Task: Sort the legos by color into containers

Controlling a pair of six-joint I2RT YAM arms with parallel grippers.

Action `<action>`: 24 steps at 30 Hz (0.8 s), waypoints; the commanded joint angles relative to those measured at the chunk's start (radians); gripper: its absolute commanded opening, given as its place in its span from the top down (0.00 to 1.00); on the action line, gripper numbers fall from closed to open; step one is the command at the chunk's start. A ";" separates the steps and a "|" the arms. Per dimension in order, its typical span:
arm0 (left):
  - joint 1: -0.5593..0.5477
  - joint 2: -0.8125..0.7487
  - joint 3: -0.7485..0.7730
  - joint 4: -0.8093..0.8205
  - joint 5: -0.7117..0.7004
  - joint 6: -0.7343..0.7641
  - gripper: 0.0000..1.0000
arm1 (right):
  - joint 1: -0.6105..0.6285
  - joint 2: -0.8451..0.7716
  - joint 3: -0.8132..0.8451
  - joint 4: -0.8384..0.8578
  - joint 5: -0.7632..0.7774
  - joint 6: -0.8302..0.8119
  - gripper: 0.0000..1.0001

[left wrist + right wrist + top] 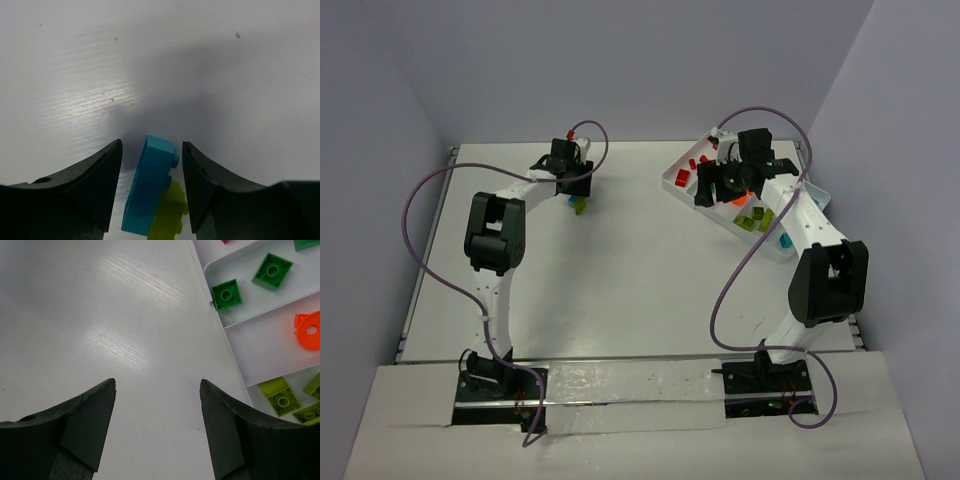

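**Far left of the table: left gripper straddling a cyan brick, nothing gripped**

Surface: plain white table (pixel 620 260) with pale grey-lilac walls on three sides. Glare streaks show on the tabletop in both wrist views.

Your left arm reaches up from its base, elbow bent mid-table, forearm running to the far-left area, wrist pitched down. The left gripper (pixel 576 192) is low over the table with its jaws apart. A cyan brick (pixel 147 190) stands on edge between them, studs facing the right finger. There's a clear gap on the left side and a very thin one at the studs, so it isn't clamped. A yellow-green brick (pixel 170 210) lies just beside the cyan one, touching or nearly so.

Your right arm is folded, elbow high near the right edge, wrist out over the white tray (pixel 265 347), which sits angled at the far right. The right gripper (pixel 157 382) is spread with nothing in it, only bare table between the fingers, tray rim just to their right.

Tray contents in the right wrist view:
- three green bricks (pixel 226 294) in one compartment
- an orange round piece (pixel 309 331) in the next
- yellow-green bricks (pixel 280 396) in the one after

Red bricks (pixel 692 161) sit at the tray's far end.
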 commanded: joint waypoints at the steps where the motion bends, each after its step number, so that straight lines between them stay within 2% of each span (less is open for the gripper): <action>1: -0.006 0.001 0.044 -0.012 -0.009 0.020 0.41 | 0.005 -0.046 -0.007 0.036 -0.002 -0.013 0.25; 5: -0.006 -0.008 0.012 -0.006 -0.040 0.037 0.48 | 0.005 -0.040 -0.005 0.038 -0.007 -0.009 0.25; 9: -0.006 -0.007 0.020 -0.018 -0.053 0.040 0.60 | 0.007 -0.038 -0.004 0.043 -0.027 0.001 0.25; 13: -0.006 -0.008 0.058 -0.084 -0.054 0.009 0.79 | 0.018 -0.053 -0.007 0.049 -0.057 0.018 0.25; 15: -0.008 -0.046 0.096 -0.144 -0.037 -0.052 0.95 | 0.032 -0.072 -0.016 0.051 -0.098 0.042 0.25; 16: -0.010 -0.079 0.095 -0.154 -0.032 -0.084 0.99 | 0.037 -0.080 -0.021 0.058 -0.119 0.056 0.25; 20: -0.032 -0.219 0.046 -0.153 -0.029 -0.169 1.00 | 0.067 -0.100 -0.053 0.141 -0.246 0.188 0.25; 24: -0.086 -0.359 0.006 -0.178 -0.066 -0.248 1.00 | 0.112 -0.115 -0.056 0.263 -0.297 0.286 0.25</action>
